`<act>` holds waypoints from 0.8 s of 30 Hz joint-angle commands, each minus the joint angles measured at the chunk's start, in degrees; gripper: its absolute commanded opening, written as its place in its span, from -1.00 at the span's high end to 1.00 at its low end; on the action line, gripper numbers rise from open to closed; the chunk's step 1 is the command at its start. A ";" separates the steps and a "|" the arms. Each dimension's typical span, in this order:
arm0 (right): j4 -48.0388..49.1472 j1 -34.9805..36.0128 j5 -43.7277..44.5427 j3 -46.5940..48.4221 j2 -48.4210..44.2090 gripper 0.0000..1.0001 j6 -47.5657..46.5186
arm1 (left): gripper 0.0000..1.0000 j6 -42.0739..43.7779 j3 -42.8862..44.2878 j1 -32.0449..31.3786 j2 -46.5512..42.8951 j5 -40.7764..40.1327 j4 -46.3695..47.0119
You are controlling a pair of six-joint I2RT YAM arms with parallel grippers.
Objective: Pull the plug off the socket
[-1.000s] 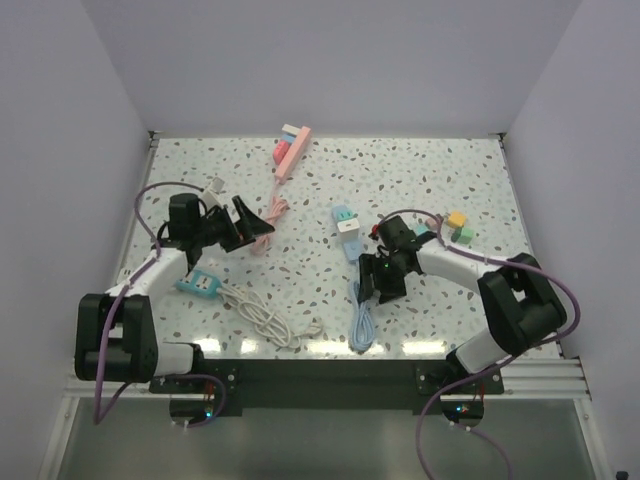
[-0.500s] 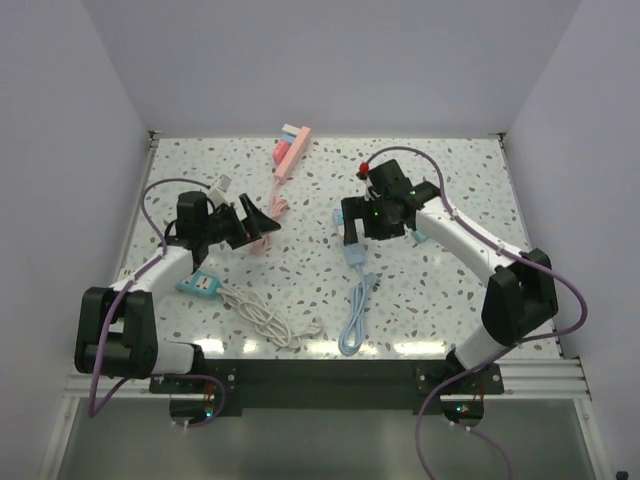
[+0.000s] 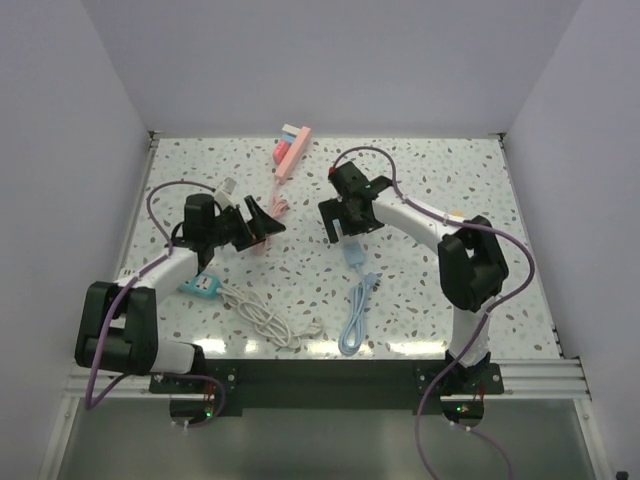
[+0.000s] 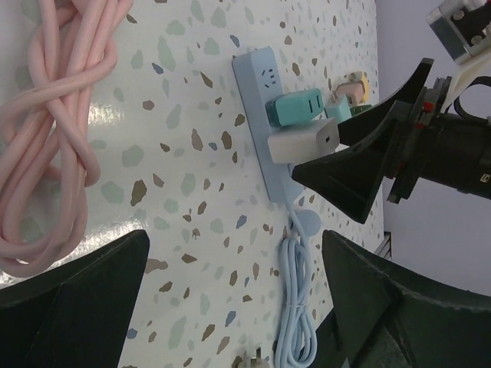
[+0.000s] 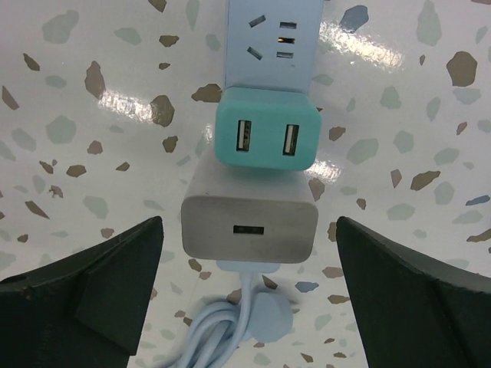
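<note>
A light blue power strip [image 5: 272,34] lies on the speckled table, with a teal USB plug [image 5: 265,134] and a grey-white plug [image 5: 249,226] seated side by side in it. My right gripper [image 5: 249,230] is open and hovers over them, one finger on each side of the grey-white plug, touching nothing. In the top view it [image 3: 340,222] covers most of the strip [image 3: 353,252]. My left gripper [image 3: 262,222] is open and empty, to the left of the strip. The left wrist view shows the strip [image 4: 253,100] and both plugs.
A pink cable bundle [image 3: 270,212] lies under my left gripper. The strip's blue cord [image 3: 355,315] is coiled toward the near edge. A teal adapter [image 3: 200,285] with a white cord [image 3: 265,318] sits at front left. A pink power strip [image 3: 293,150] lies at the back.
My right arm has moved toward the back of the table and slightly left and now hovers over the blue strip's plugs. My left gripper has crept slightly right.
</note>
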 commanded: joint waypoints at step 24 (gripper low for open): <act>19.28 -3.23 -22.57 -17.78 -18.17 1.00 4.08 | -1.00 -9.83 6.89 -10.64 12.42 -10.57 14.60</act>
